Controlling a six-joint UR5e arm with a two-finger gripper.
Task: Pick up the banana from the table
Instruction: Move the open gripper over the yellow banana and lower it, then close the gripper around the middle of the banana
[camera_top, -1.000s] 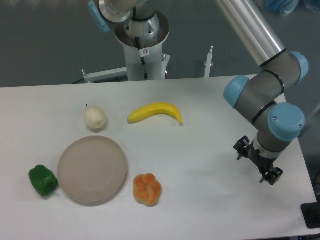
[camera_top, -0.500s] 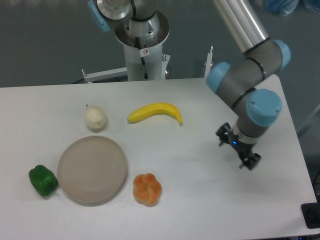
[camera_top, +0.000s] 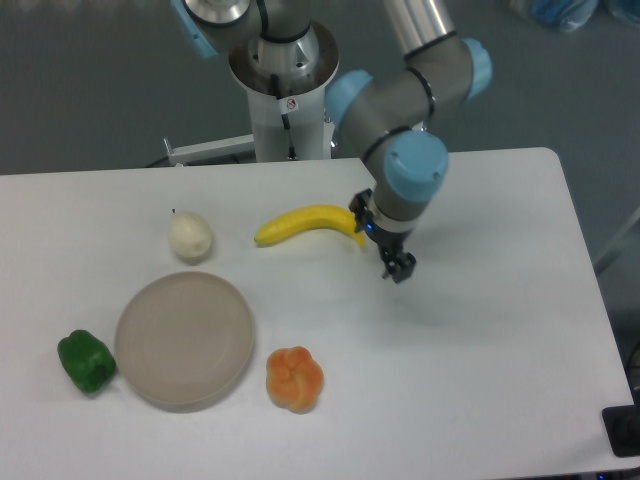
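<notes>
Because the banana (camera_top: 305, 224) is smooth, curved and probably light, with a skin that may slip or bruise, the safest hold looks to be across its thick middle, squeezed gently. It lies on the table (camera_top: 480, 330), behind the plate (camera_top: 184, 340). The gripper (camera_top: 382, 246) hangs at its right tip; the fingers are spread. Half a second ago the arm was far right; the banana has not moved.

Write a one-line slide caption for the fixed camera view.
UR5e gripper hovers by the banana's right tip on the white table.
</notes>
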